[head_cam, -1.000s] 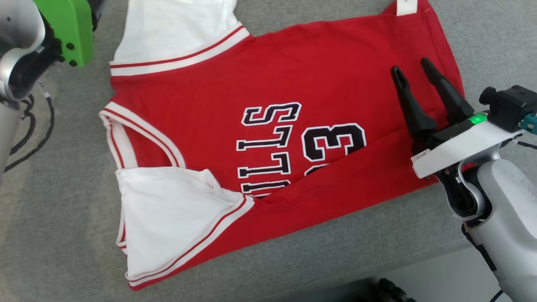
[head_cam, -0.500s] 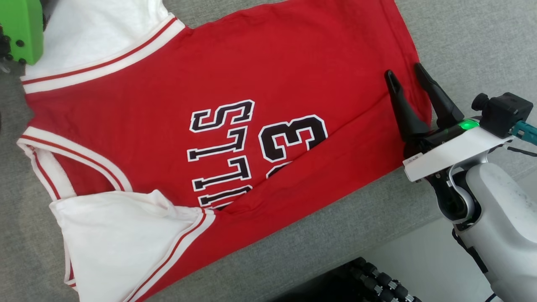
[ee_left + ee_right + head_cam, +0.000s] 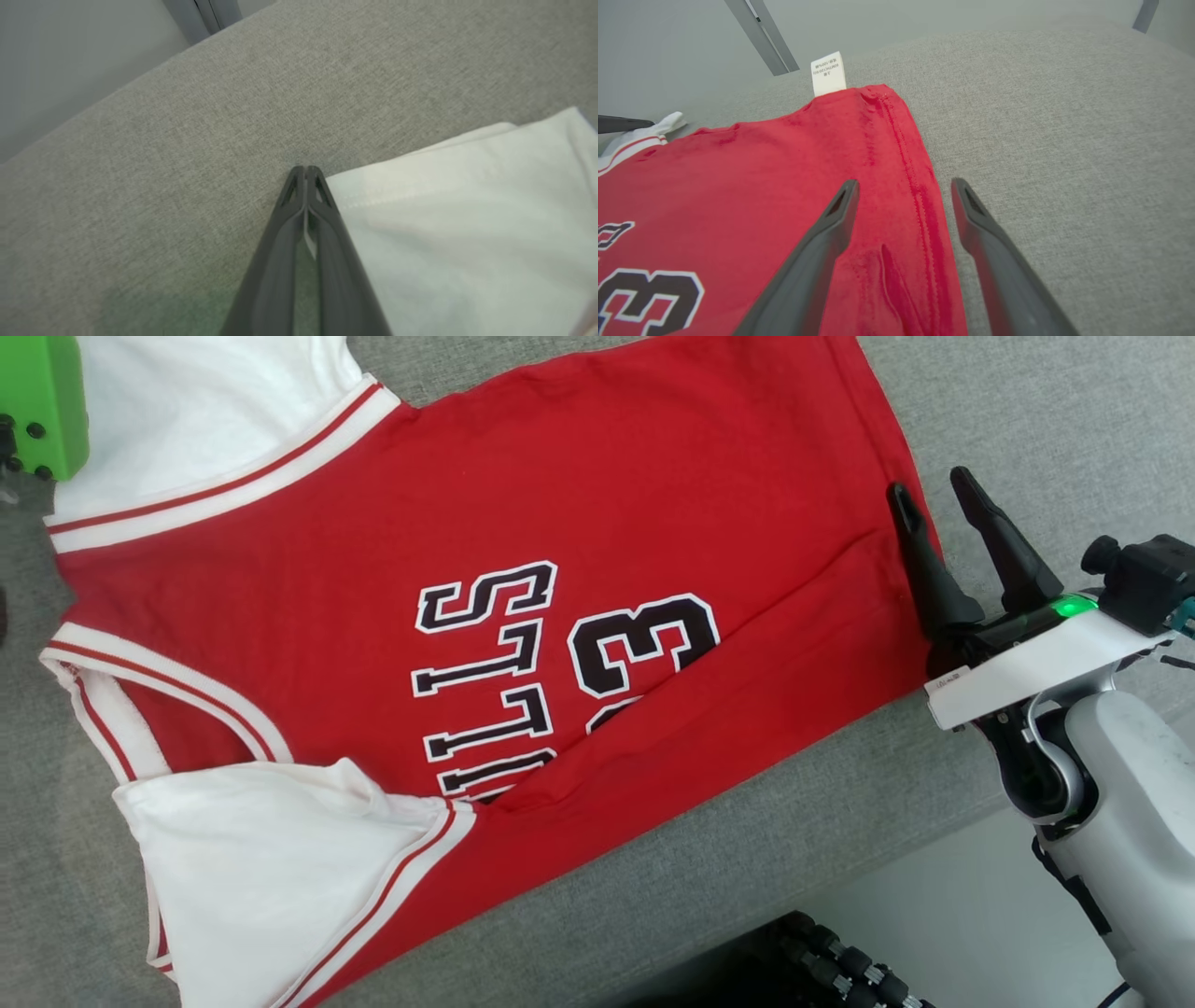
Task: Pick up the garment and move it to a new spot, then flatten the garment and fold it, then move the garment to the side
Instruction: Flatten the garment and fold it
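With the red, white-sleeved cloth jersey (image 3: 579, 504) flat on the grey fabric counter (image 3: 1027, 411), its hem inside the released right hand (image 3: 930, 483), the clenched left hand (image 3: 306, 170) sits beside the sleeve edge (image 3: 373, 191) and may have pinched nothing, so the lift could go uneven.
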Motion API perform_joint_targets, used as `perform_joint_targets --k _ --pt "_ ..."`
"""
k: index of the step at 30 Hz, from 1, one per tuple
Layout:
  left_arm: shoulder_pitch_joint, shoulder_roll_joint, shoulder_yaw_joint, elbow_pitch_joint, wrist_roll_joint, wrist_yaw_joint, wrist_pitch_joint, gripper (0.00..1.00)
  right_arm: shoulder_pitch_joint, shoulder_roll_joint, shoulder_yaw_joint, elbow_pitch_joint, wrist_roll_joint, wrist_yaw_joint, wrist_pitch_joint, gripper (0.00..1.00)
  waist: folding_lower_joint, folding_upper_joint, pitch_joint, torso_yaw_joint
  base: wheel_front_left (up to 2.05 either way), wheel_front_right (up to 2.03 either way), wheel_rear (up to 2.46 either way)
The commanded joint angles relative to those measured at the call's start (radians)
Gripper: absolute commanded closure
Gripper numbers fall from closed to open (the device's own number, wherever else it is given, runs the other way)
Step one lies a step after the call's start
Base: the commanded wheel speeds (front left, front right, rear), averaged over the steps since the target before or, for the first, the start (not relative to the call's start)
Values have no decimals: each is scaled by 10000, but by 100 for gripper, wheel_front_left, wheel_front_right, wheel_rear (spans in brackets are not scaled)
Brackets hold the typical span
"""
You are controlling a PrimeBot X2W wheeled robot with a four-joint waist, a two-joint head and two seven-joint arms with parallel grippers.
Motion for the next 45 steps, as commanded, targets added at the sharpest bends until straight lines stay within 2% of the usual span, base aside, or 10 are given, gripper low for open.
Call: perform_joint_targets --k 1,8,16,24,30,31,32,33,34,45 --pt "179 -49 31 -60 -142 30 -143 100 -164 -90 -45 46 -35 -3 -35 0 -1 0 -166 162 0 0 0" --pt "286 -252 0 -681 -382 -18 -560 100 -803 -252 -22 582 338 -2 608 0 -1 0 -575 571 0 0 0" --pt "266 -375 -208 -1804 -439 -44 -1167 100 -2949 -841 400 2128 820 -2 2664 0 -1 0 -526 1269 0 0 0" --pt "165 -418 -447 -2399 -386 -46 -1360 100 -4395 -880 1100 3573 426 -3 3542 0 -1 0 -364 1735 0 0 0" --pt "127 -330 -554 -2571 -442 -49 -1369 100 -5011 -735 1712 4298 464 -3 3676 2 -1 0 -300 1892 0 0 0" --pt "131 -316 -568 -2593 -452 -50 -1403 100 -5082 -722 1820 4399 529 -3 3706 19 -1 0 -291 1914 0 0 0" --pt "135 -303 -568 -2615 -453 -50 -1444 100 -5119 -718 1920 4468 572 -3 3756 54 -1 0 -284 1927 0 0 0" --pt "156 -278 -579 -2628 -459 -51 -1471 100 -5157 -737 2046 4518 592 -3 3773 67 -1 0 -282 1942 0 0 0" --pt "170 -250 -580 -2636 -454 -51 -1501 100 -5190 -754 2129 4559 640 -3 3745 100 -1 0 -284 1949 0 0 0" --pt "6 -14 -729 -2627 -297 -54 -2574 100 -5667 -1185 2597 4647 1008 -6 3249 100 -1 0 -579 1920 0 0 0"
